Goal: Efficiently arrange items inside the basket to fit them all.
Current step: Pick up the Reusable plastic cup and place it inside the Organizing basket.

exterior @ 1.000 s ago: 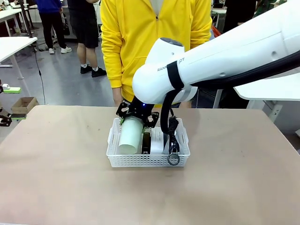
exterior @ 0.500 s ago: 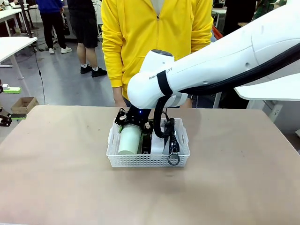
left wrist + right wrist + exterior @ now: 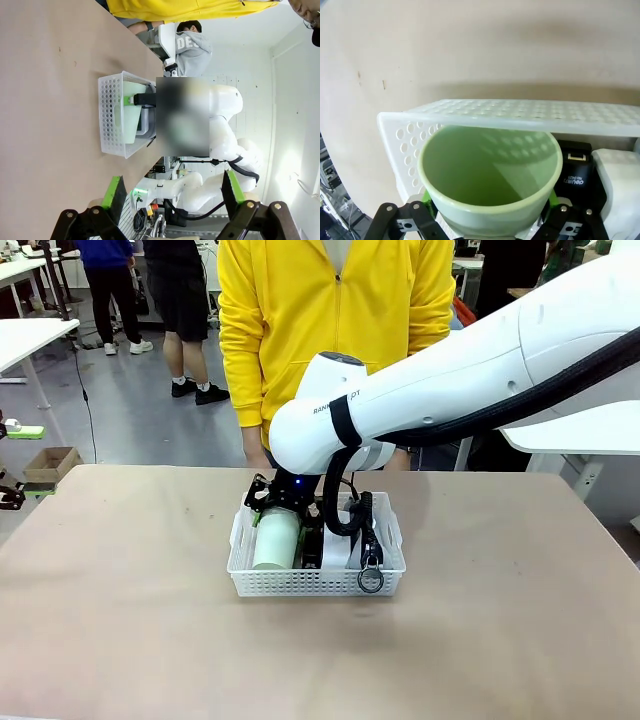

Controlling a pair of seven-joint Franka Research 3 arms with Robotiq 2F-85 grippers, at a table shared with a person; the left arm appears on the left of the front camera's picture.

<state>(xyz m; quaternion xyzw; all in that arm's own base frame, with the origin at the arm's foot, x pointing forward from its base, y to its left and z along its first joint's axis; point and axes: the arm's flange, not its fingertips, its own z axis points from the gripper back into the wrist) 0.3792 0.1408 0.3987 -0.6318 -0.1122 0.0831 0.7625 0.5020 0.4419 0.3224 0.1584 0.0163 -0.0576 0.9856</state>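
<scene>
The right end effector (image 3: pixel 284 502) is open around the pale green plastic cup (image 3: pixel 277 537) at its rim end, green pads on either side, and has left it lying on its side in the left part of the shallow white lattice-sided plastic basket (image 3: pixel 316 583). From the right wrist view the cup's open mouth (image 3: pixel 490 167) faces the camera, hard against the basket wall (image 3: pixel 520 116). Just beside it lie the slim black bar (image 3: pixel 312 543), then the small white box (image 3: pixel 336 536), with the grey zip pouch with black trim and ring (image 3: pixel 368 558) at the right end. I'd judge this the placing step, nearly finished; the next move calls for drawing clear without dragging the cup along.

The left end effector (image 3: pixel 173 192) hangs spread wide and empty, well away from the basket.

Compared with a second ago, the cup has come down from a tilt above the rim to lie low inside, and the right arm has sunk with it.
</scene>
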